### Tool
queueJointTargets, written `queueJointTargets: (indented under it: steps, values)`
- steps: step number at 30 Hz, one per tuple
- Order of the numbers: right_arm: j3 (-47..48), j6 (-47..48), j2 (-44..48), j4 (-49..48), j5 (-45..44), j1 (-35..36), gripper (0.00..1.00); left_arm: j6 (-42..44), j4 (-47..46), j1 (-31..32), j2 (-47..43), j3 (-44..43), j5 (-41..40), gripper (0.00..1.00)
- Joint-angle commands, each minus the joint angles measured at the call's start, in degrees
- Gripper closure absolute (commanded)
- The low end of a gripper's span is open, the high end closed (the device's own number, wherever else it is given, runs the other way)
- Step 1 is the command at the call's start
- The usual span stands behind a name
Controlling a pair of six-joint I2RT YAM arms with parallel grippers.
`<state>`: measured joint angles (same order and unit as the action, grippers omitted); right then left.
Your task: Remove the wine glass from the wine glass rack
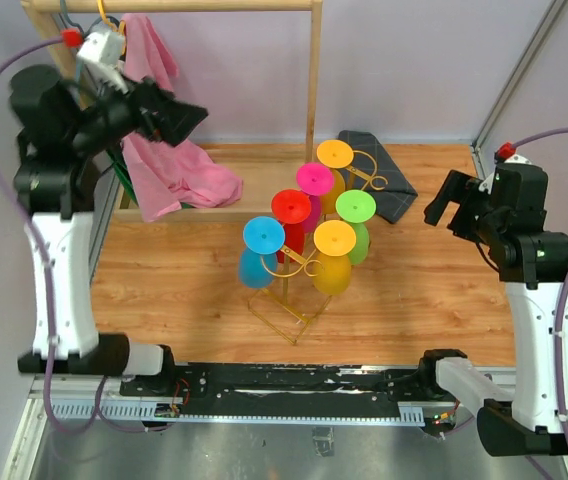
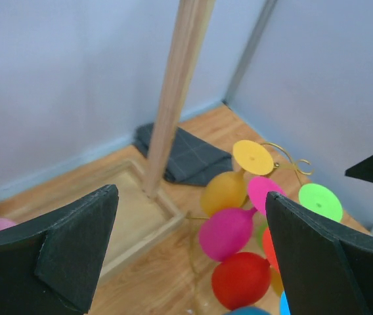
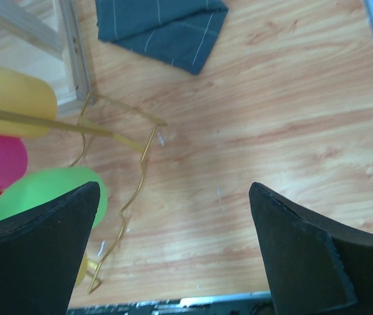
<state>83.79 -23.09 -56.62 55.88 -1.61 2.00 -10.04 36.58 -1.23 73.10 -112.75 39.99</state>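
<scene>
Right now both of my arms are up off the bench (image 1: 434, 290) and neither gripper carries anything. My left gripper (image 1: 192, 114) hangs high in the upper left of the top view, in front of the pink cloth (image 1: 169, 170) draped on the wooden clothes rack (image 1: 314, 90). Its fingers (image 2: 75, 256) stand wide apart, and the wrist view looks down between them onto the glasses from a distance.

My right gripper (image 1: 446, 212) sits at the right of the top view, well apart from the glasses. Its fingers (image 3: 318, 262) are also spread wide, with bare bench between them.

The wine glass rack (image 1: 286, 295) stands upright in the middle of the top view, its square wire base flat on the bench. Six wine glasses hang from it upside down, feet uppermost:
- the orange glass (image 1: 335, 154) is farthest back,
- the magenta glass (image 1: 315, 179) is just in front of it,
- the red glass (image 1: 291, 207) and the green glass (image 1: 355, 206) are side by side in the middle,
- the blue glass (image 1: 263, 236) and the yellow glass (image 1: 334, 238) are nearest the bottom of the frame.

A folded dark grey cloth (image 1: 384, 190) lies on the bench behind the rack, toward the upper right. In the right wrist view the gold wire base of the rack shows at the left, with the green bowl just beside my left-hand finger.
</scene>
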Motion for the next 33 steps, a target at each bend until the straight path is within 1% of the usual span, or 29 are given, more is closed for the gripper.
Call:
queueJointTargets:
  steps: [1,3,4,6,9,14,19,24,26,33]
  values:
    - [2.44,-5.46,2.27,8.3,4.48,1.16,0.02,-6.01,4.95,8.0,12.14,-11.44,5.61,0.01]
    - [1.74,-7.41,3.5,8.25,5.1,1.16,0.02,-6.83,5.71,12.06,16.01,-15.28,5.15,0.01]
    - [1.53,-8.36,3.79,7.91,6.17,1.09,0.02,-6.54,5.66,13.85,17.17,-15.68,4.7,0.01]
    - [1.28,-11.01,3.96,6.77,9.91,1.08,0.02,-6.0,5.7,16.77,18.75,-15.4,4.37,0.01]
    - [-1.87,-16.58,5.37,0.93,15.67,1.08,0.01,-7.18,5.74,18.98,20.62,-13.87,6.28,0.01]
    - [-11.82,-26.91,10.2,-12.18,22.45,1.08,0.01,-9.28,5.43,19.95,25.19,-13.84,10.27,0.02]
    - [-16.33,-31.84,13.65,-16.54,22.39,1.08,0.01,-11.04,5.15,20.31,28.76,-13.66,12.74,0.03]
    - [-23.19,-38.61,16.6,-26.17,23.83,1.12,0.02,-11.47,3.85,20.59,32.47,-14.29,12.99,0.04]
    - [-24.27,-39.65,17.22,-27.99,23.57,1.14,0.01,-12.02,3.77,20.73,34.47,-15.53,13.17,0.04]
    - [-23.79,-39.42,17.42,-29.02,23.49,1.14,0.02,-15.7,2.88,22.46,39.9,-19.67,14.68,0.07]
